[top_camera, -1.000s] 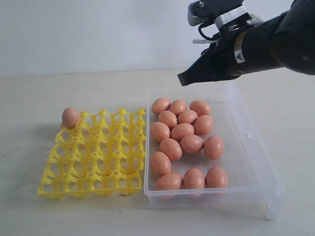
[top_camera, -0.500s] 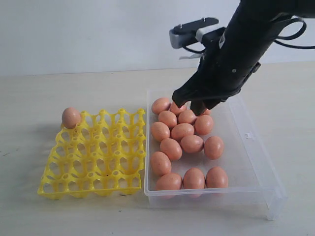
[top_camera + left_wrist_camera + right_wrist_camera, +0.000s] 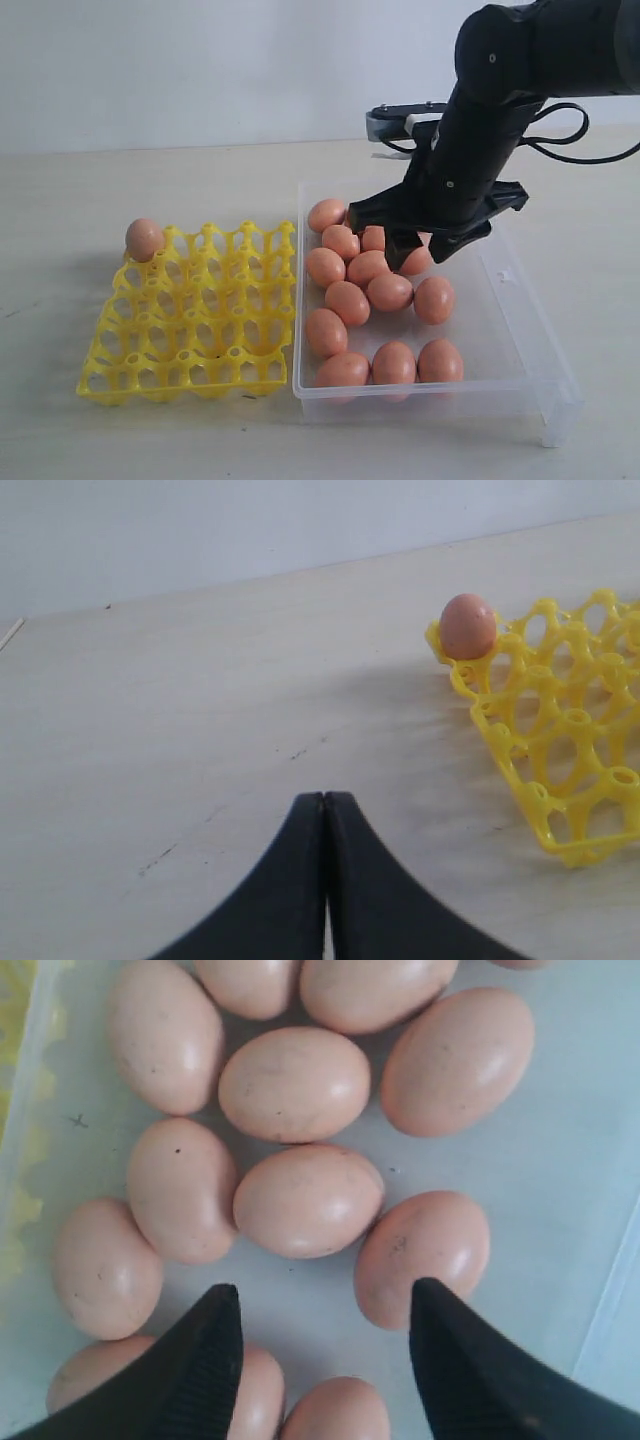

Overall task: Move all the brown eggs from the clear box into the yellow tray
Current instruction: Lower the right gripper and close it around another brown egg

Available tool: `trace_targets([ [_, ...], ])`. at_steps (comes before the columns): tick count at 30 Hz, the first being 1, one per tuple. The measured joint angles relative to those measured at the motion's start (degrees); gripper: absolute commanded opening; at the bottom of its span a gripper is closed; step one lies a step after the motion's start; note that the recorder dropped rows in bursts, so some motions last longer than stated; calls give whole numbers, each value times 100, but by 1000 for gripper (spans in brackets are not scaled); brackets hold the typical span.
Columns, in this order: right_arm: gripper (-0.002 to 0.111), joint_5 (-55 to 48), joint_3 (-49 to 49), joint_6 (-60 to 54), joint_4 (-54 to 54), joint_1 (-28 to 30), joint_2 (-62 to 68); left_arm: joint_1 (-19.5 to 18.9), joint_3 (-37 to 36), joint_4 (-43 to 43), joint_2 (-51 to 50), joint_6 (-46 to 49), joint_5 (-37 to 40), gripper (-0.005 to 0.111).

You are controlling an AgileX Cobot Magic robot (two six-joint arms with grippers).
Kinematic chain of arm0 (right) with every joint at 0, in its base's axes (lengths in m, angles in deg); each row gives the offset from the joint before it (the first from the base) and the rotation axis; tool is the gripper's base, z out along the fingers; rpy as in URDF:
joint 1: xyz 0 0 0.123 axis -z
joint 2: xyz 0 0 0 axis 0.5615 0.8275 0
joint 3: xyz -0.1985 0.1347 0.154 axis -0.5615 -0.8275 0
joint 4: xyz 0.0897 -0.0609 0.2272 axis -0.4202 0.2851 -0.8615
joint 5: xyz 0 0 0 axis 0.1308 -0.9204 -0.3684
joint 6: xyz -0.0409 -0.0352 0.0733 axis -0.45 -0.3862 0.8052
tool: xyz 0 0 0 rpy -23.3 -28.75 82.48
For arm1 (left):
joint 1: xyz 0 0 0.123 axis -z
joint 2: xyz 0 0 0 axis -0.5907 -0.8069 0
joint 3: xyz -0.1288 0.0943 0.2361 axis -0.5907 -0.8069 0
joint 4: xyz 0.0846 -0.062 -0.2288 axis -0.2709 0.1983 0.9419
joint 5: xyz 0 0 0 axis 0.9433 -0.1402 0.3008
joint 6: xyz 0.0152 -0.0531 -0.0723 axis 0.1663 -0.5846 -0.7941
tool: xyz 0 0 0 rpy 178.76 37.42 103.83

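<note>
Having dropped into the box (image 3: pixel 520 300), the right gripper (image 3: pixel 322 1305) now spreads its jaws, empty, over the eggs (image 3: pixel 390 292), ready to pick one for the tray (image 3: pixel 190 310).

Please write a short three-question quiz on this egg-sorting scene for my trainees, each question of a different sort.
1. True or false: the yellow tray holds just one brown egg.
2. The right tool hangs open over: A the clear box; B the yellow tray; C the table.
3. Fill in: the left tool has its jaws ____.
Key: 1 true; 2 A; 3 shut.
</note>
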State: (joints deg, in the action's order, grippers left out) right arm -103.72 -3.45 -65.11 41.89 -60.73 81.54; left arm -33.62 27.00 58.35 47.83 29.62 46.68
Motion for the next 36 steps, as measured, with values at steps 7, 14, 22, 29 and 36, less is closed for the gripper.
trace_targets([
  [7,50,215,12,52,-602,333,160,0,0,0,0,0,0,0],
  [14,50,285,12,119,-767,522,529,0,0,0,0,0,0,0],
  [22,48,632,23,222,-837,760,777,0,0,0,0,0,0,0],
  [29,48,564,23,269,-749,965,835,0,0,0,0,0,0,0],
  [36,48,225,23,282,-749,969,835,0,0,0,0,0,0,0],
])
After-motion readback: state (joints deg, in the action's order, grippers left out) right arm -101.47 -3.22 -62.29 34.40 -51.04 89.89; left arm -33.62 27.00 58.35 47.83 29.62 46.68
